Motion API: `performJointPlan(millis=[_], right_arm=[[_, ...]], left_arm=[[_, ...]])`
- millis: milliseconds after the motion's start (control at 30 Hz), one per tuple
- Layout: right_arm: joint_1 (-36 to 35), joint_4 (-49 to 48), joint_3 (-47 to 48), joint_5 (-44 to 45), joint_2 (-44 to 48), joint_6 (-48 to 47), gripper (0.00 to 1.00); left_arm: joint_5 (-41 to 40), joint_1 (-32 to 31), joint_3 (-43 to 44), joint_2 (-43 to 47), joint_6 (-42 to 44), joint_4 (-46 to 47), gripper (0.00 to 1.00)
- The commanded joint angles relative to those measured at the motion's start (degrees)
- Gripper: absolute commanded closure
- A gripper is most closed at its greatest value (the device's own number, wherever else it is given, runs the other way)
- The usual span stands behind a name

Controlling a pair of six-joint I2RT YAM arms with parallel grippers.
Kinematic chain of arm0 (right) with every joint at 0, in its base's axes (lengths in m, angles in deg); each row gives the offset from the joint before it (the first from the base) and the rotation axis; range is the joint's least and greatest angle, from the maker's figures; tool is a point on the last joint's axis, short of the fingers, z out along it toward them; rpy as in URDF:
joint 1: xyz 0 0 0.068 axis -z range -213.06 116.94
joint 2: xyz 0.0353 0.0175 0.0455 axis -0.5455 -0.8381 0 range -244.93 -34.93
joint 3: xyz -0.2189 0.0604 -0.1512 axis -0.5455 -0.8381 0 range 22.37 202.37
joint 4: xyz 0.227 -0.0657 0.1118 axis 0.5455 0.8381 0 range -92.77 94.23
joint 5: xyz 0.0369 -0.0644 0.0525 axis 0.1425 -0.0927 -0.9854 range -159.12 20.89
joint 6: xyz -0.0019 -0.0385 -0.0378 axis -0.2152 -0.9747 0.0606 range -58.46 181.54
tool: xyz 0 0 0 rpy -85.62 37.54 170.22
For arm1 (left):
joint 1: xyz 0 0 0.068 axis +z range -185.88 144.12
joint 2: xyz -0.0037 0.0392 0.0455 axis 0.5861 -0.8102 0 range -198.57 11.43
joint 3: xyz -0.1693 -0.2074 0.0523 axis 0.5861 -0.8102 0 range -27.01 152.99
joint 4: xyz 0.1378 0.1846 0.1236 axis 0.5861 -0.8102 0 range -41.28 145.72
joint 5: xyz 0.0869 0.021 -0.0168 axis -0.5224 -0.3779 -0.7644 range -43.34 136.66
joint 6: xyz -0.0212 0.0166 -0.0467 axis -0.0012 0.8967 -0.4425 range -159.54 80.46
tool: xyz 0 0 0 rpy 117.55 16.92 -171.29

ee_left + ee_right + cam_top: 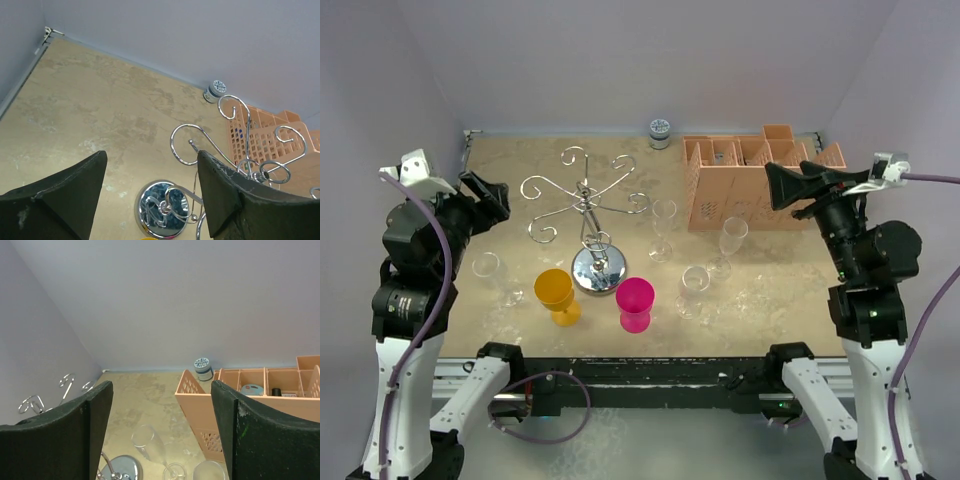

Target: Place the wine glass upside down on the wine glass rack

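The wine glass rack [586, 212], silver wire with curled arms and a round mirrored base, stands mid-table with nothing hanging on it. It also shows in the left wrist view [165, 210]. Several clear wine glasses stand upright: one right of the rack [663, 228], two further right [730, 245] [692, 290], and one at the left [495, 278]. My left gripper [485, 195] [152, 160] is open and empty, held above the table left of the rack. My right gripper [785, 185] [160, 387] is open and empty, raised over the orange-pink box. The right wrist view shows a clear flute [152, 445].
A yellow goblet [557, 296] and a pink goblet [636, 303] stand in front of the rack's base. An orange-pink slotted box [760, 185] sits at the back right. A small blue-and-white jar [660, 132] stands against the back wall.
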Motion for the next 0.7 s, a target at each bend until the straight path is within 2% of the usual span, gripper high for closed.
performJointPlan(millis=[0, 233, 400, 500, 667], right_arm=[[1.1, -3.5, 0.3, -6.7, 1.6, 0.1, 0.18], [1.6, -3.1, -0.9, -8.6, 2.8, -1.3, 0.15], [1.7, -0.9, -3.3, -14.3, 1.7, -4.5, 0.15], [1.7, -0.2, -5.4, -18.5, 0.2, -6.2, 0.19], [1.5, 6.0, -4.9, -22.2, -7.0, -12.3, 0.31]], left_arm=[[5.7, 1.0, 1.3, -0.4, -2.3, 3.8, 0.30], [9.6, 1.3, 1.4, 0.2, -4.0, 5.8, 0.29], [11.8, 1.4, 2.0, 1.5, -4.6, 6.4, 0.29], [13.6, 1.5, 2.3, 2.4, -4.6, 6.6, 0.29], [16.8, 1.5, 1.9, 3.5, -3.9, 7.0, 0.28]])
